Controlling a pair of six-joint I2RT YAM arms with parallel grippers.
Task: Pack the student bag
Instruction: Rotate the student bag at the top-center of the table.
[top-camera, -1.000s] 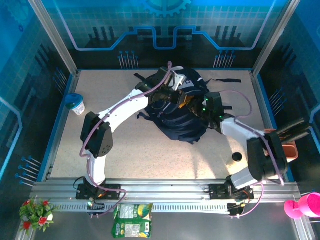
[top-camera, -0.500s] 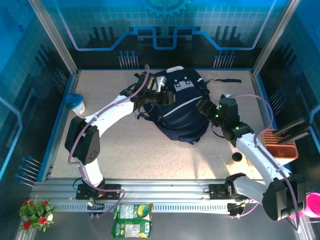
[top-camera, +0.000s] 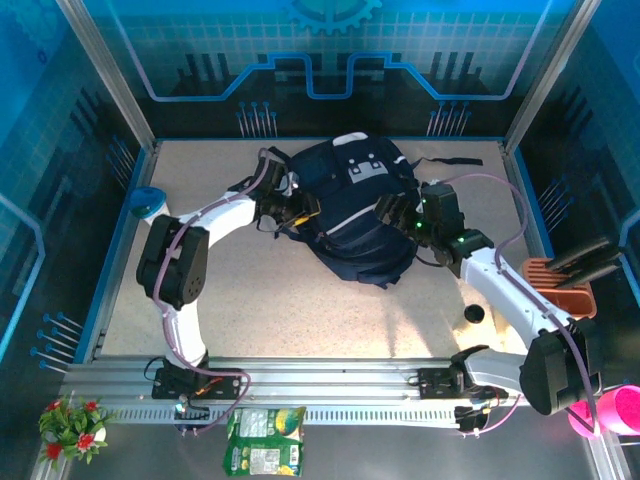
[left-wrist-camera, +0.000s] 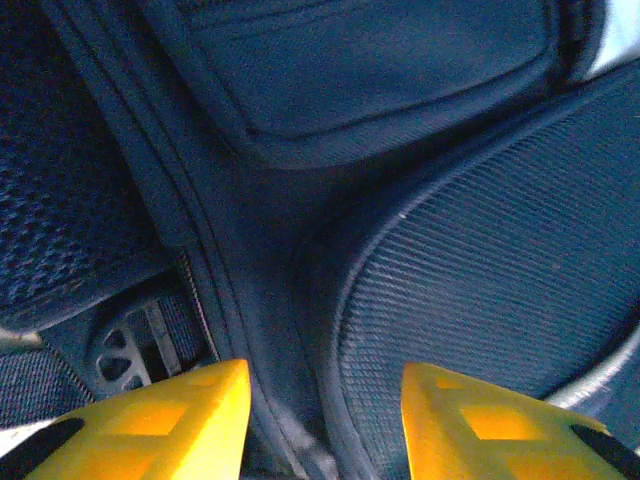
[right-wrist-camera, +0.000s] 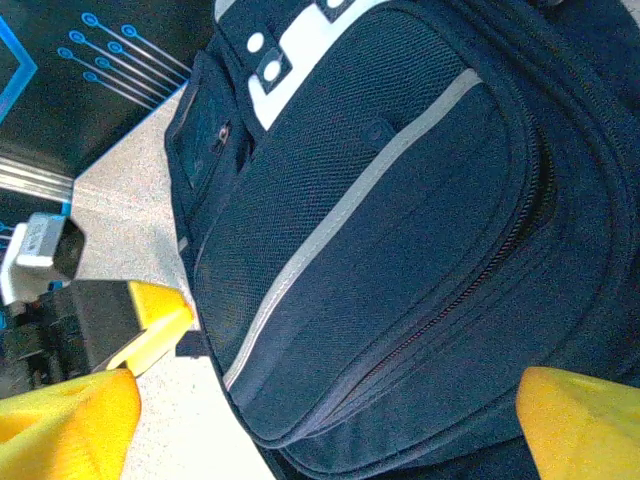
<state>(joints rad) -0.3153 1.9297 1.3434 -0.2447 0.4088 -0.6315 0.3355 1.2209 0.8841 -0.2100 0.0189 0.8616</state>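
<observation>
The bag is lying on the far middle of the table, with its white patch pointing toward the far wall and a strap trailing off to the right. The left gripper is reaching in low at the bag's left flank. Its yellow fingers are standing apart, and a seam of dark fabric is running across the gap between them. They are pinching nothing that the wrist view shows. The right gripper is sitting at the bag's right side with its fingers spread wide, and the front pocket with its pale stripe is lying ahead of them. A blue-lidded cup is standing at the table's left edge. A small black thing is lying beside the right arm, and an orange basket is sitting at the right edge.
</observation>
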